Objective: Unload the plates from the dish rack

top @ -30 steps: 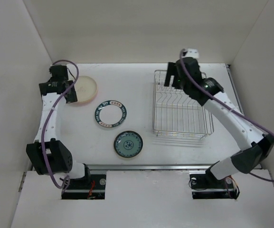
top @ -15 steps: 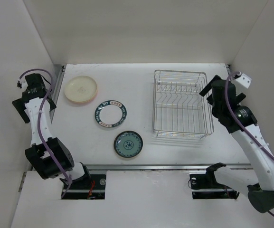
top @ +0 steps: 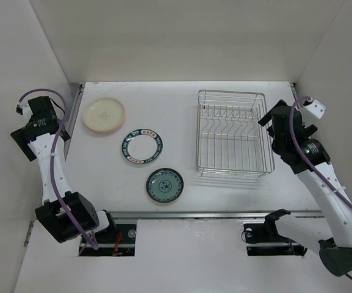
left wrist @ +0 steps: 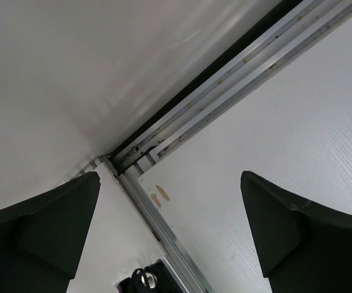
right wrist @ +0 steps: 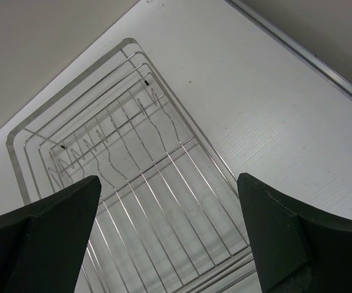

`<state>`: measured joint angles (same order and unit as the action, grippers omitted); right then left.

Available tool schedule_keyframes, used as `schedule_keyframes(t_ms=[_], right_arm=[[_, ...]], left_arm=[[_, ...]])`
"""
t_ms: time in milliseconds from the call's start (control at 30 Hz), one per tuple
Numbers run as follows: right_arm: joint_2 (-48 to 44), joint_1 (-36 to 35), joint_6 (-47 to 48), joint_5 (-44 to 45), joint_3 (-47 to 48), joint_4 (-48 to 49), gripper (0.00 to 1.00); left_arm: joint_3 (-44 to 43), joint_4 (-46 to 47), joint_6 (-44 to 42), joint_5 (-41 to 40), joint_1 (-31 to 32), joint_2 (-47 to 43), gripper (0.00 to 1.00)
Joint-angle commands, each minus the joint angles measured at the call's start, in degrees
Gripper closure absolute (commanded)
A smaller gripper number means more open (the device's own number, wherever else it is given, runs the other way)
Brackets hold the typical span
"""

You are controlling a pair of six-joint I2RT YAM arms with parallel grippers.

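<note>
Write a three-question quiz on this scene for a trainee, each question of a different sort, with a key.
1. True or false: the dish rack holds a plate.
2. How many plates lie on the table?
3. The right gripper is: A open, B shut on a plate, C shut on a rack wire.

Key:
1. False; the rack is empty.
2. Three.
3. A.

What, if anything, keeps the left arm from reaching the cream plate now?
Likely nothing, so yes: the left gripper is open beside the table's left edge, and the cream plate lies flat nearby, nothing between.
</note>
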<state>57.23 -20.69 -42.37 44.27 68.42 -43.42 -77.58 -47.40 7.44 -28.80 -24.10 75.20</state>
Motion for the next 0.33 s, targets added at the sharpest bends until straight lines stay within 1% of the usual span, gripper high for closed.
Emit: schedule_keyframes(t_ms=[0,300], right_arm=[[-1.7,-0.1,-1.6,1.7,-0.3,0.3,0.01],[-2.2,-0.1,-3.5,2.2,-0.3,-0.9,0.01]], left_arm=[[0.7,-0.2,0.7,-1.1,-0.1,-1.7,0.0],[0.7,-0.2,0.2,0.0,-0.1,-2.8,0.0]])
